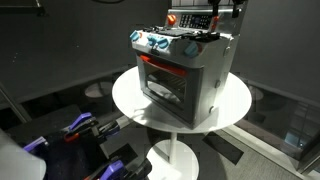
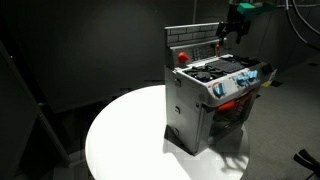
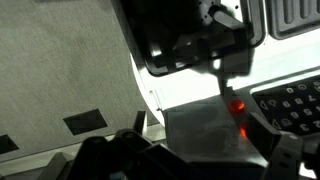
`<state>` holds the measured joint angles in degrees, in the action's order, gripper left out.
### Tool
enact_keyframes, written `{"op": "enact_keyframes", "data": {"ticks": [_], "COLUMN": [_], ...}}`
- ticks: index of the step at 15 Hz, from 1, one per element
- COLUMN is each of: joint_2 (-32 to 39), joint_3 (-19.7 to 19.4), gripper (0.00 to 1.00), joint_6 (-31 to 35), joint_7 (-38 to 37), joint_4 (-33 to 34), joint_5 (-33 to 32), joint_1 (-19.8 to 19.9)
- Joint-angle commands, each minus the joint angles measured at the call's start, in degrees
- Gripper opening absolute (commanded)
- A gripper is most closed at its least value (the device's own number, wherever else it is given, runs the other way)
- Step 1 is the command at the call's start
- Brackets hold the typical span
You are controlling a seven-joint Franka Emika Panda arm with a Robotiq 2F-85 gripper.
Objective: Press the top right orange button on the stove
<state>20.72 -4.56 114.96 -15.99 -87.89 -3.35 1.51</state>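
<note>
The grey toy stove stands on a round white table. It has a dark front window, blue-and-white knobs and a black cooktop. Its light grey back panel carries an orange button. In the wrist view the button glows right of centre, with a second orange glow just below it. My gripper hangs above the panel's far end, not touching it. Its fingers look apart and hold nothing.
The stove takes up much of the table top, with bare white surface around it. Purple equipment is fixed to a dark stand beside the table's pedestal. Dark walls surround the scene.
</note>
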Motion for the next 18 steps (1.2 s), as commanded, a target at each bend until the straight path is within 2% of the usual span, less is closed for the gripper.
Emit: {"op": "enact_keyframes", "data": {"ticks": [1,18], "joint_2": [-0.97,1.3], "joint_3": [-0.22,-0.12], "gripper": [1.0,1.0], "joint_6": [-2.37,-2.44], "joint_7": [-0.49,-0.69], "joint_4": [-0.29,1.99], "joint_5": [0.98,0.91], "joint_1": [0.21,-0.08]}}
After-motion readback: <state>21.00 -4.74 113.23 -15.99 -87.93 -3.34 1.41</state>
